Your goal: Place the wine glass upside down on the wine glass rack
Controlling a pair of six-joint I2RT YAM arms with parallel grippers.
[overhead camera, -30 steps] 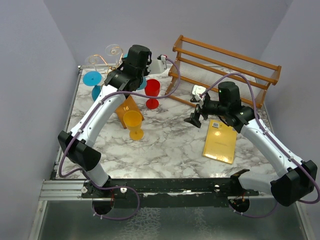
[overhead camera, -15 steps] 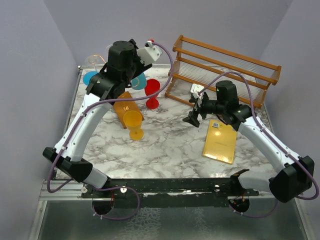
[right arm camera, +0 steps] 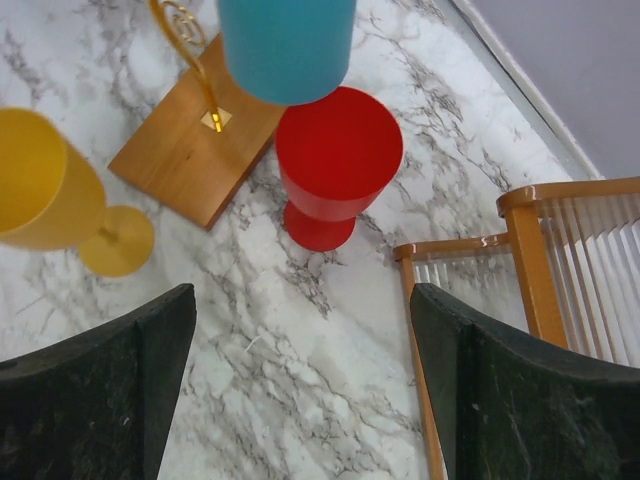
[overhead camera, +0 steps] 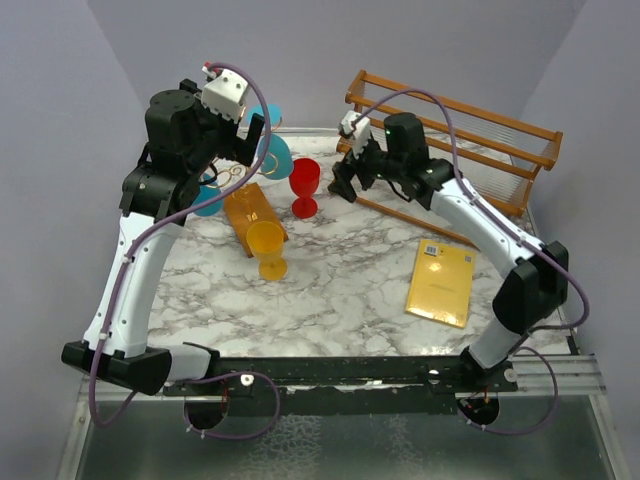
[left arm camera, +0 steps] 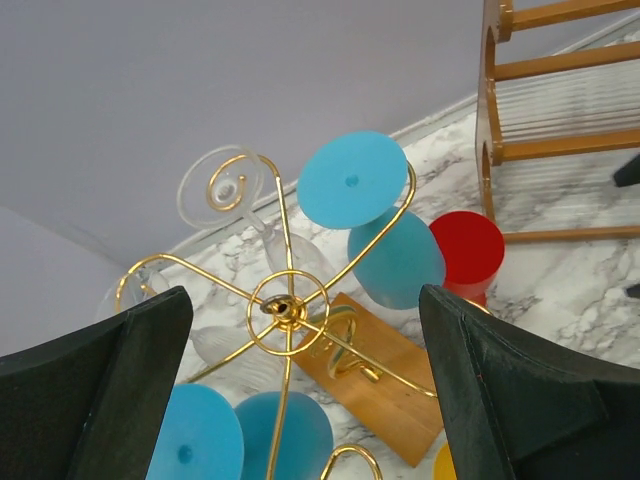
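The red wine glass (overhead camera: pixel 304 183) stands upright on its foot on the marble table (overhead camera: pixel 340 290), just beside the wooden base of the wine glass rack (left arm camera: pixel 287 310) and touched by nothing. From where I stand it looks like the one to go up next. The right gripper (right arm camera: pixel 300 310) hangs above it with its fingers spread wide and nothing between them. On the gold wire arms two blue glasses (left arm camera: pixel 395 258) and two clear glasses (left arm camera: pixel 222 185) hang bowl-down, and some curls look free. The left gripper (left arm camera: pixel 302 340) hovers over the rack's centre post, fingers apart and empty. A yellow glass (overhead camera: pixel 266 245) waits upright near the base.

So for this glass nothing is done yet: gripping, turning it over and hooking it on are all left.
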